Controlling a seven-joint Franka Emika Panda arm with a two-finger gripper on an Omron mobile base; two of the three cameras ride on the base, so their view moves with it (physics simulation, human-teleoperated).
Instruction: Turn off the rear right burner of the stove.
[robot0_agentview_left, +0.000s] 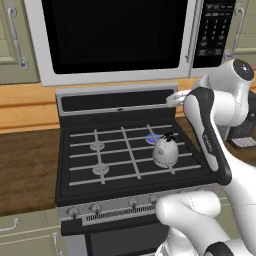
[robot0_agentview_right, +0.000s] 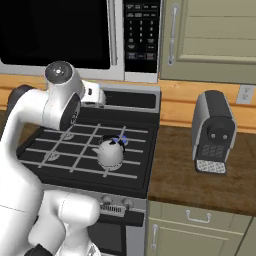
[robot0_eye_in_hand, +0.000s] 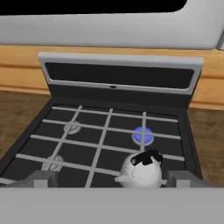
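The stove (robot0_agentview_left: 75, 192) is a black gas range with thin grey grates and a silver knob strip (robot0_agentview_left: 132, 202) along its front. The rear right burner (robot0_agentview_left: 153, 138) (robot0_agentview_right: 123, 140) (robot0_eye_in_hand: 143, 134) glows blue under the grate bars. A white domed kettle (robot0_agentview_left: 165, 150) (robot0_agentview_right: 110, 154) (robot0_eye_in_hand: 141, 171) stands just in front of it on the front right burner. My gripper (robot0_eye_in_hand: 113, 180) hangs high above the stove's front, open and holding nothing, its fingertips (robot0_eye_in_hand: 43, 178) spread wide. In the base views the hand (robot0_agentview_left: 175, 98) (robot0_agentview_right: 93, 94) shows against the back panel.
A big white-framed microwave (robot0_agentview_left: 115, 35) hangs over the stove. A grey coffee machine (robot0_agentview_right: 214, 132) stands on the wooden counter (robot0_agentview_right: 185, 175) to the right. Two plain silver burner discs (robot0_agentview_left: 97, 146) lie on the stove's left side. Cabinets (robot0_agentview_right: 210, 35) line the wall.
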